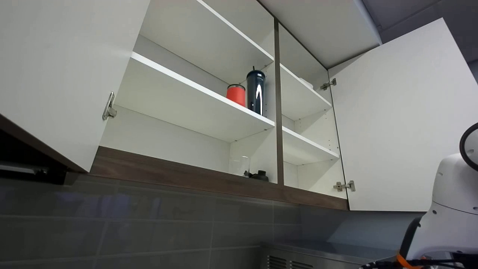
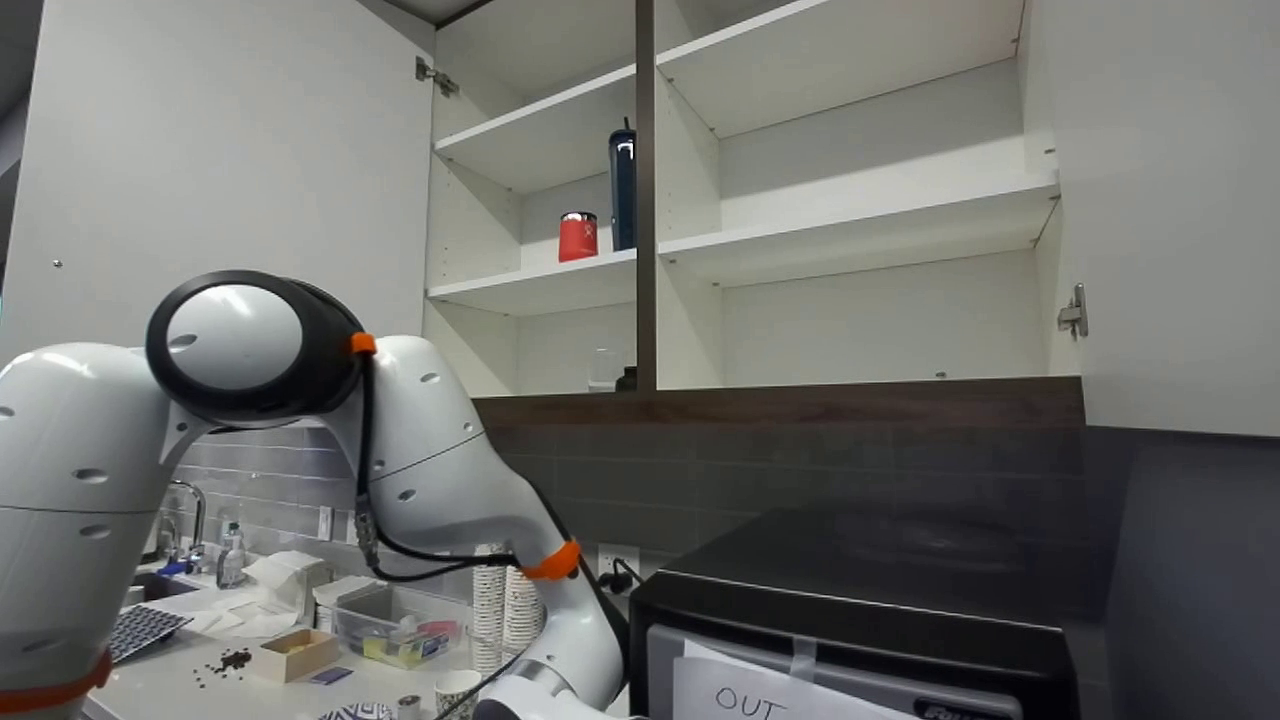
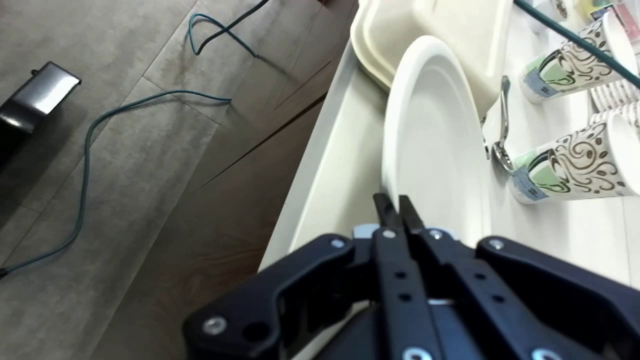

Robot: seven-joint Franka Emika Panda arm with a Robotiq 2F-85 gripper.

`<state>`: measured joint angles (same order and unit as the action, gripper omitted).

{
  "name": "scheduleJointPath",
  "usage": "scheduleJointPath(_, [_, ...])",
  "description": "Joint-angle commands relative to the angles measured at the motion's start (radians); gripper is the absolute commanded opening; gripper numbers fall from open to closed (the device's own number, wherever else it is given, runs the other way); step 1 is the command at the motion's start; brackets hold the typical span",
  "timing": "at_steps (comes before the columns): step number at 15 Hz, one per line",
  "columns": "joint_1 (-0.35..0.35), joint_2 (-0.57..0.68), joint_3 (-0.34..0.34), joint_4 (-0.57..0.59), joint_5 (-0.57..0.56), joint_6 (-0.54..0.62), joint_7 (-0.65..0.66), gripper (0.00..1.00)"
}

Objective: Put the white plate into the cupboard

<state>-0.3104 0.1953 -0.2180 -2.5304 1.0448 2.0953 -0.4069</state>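
Note:
The white plate [image 3: 440, 135] shows in the wrist view, tilted steeply with its rim toward the camera. My gripper [image 3: 394, 201] is shut on the near part of its rim, between the two black fingertips. The plate is over the white counter; whether it touches the counter or the container beyond it I cannot tell. The cupboard shows in both exterior views, with its brown bottom edge [image 1: 179, 166] and white shelves [image 2: 860, 228]. Its doors stand open on both sides. The gripper and plate are out of view in both exterior views.
A red cup [image 1: 236, 95] and a dark bottle [image 1: 255, 91] stand on a middle shelf near the divider [image 2: 646, 200]. A microwave [image 2: 850, 600] sits below the cupboard. A takeaway container [image 3: 450, 30], a spoon [image 3: 503, 125] and paper cups [image 3: 575, 165] lie near the plate.

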Motion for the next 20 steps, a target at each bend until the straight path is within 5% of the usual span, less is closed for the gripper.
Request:
scheduleJointPath(1, [0.011,-0.048,-0.005,-0.004,0.083,-0.044,0.013,0.01])
scheduleJointPath(17, [0.073,-0.423,0.013,-0.136,0.202,-0.126,-0.087,0.01])
scheduleJointPath(20, [0.084,-0.521,0.027,-0.137,0.151,-0.152,-0.055,0.01])
